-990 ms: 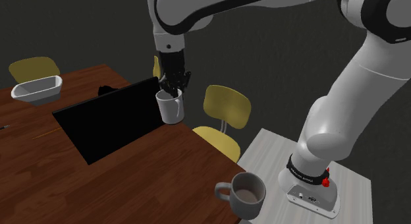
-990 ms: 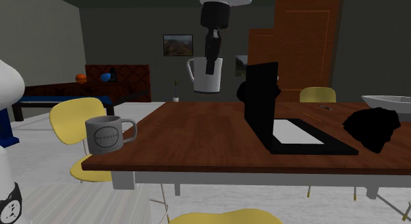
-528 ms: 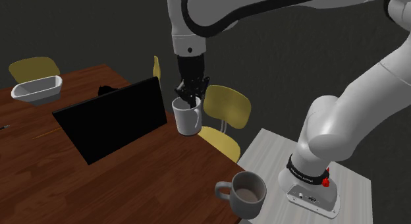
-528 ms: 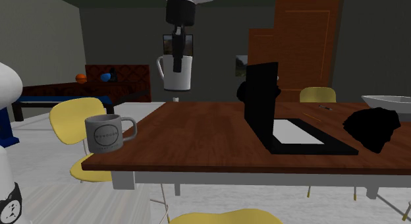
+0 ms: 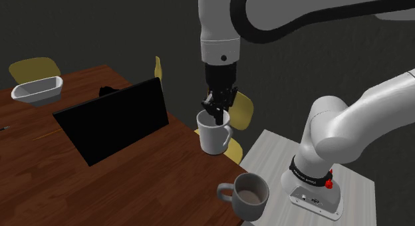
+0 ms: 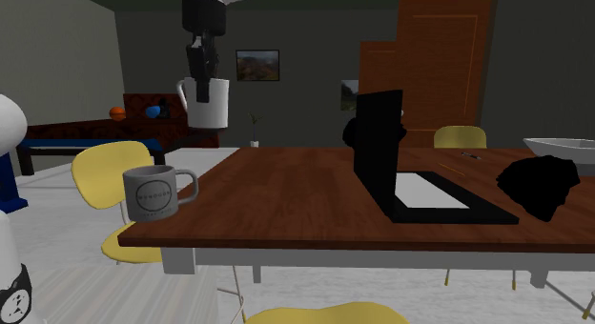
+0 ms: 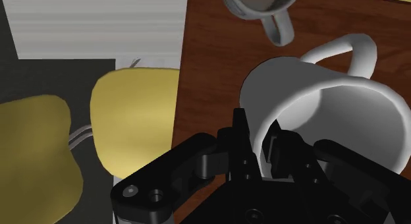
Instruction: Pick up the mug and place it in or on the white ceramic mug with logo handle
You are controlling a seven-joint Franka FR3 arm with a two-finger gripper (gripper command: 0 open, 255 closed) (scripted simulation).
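My black gripper (image 5: pixel 217 112) is shut on the rim of a white mug (image 5: pixel 214 133), which hangs upright in the air above the table, near its edge. The second exterior view shows the white mug (image 6: pixel 209 105) under the gripper (image 6: pixel 200 72), well above table height. A grey mug (image 5: pixel 247 196) with brownish inside stands on the near corner of the wooden table (image 5: pixel 133 185), lower than the held one. That grey mug (image 6: pixel 153 193) carries a faint logo and its handle points toward the laptop. In the wrist view my gripper (image 7: pixel 258 134) clasps the white mug's (image 7: pixel 323 101) wall, with the grey mug (image 7: pixel 260 2) beyond.
A black open laptop (image 5: pixel 113 118) stands mid-table. A white bowl (image 5: pixel 38 90) sits at the far end, with a black lump (image 6: pixel 539 184) near it. Yellow chairs (image 5: pixel 243 109) stand beside the table's edge. My stand's grey top (image 5: pixel 273 155) lies close to the grey mug.
The arm has carried the white mug toward the shoulder view's right and lower, from beside the laptop along the table's edge and nearer the grey mug. The grip is unchanged.
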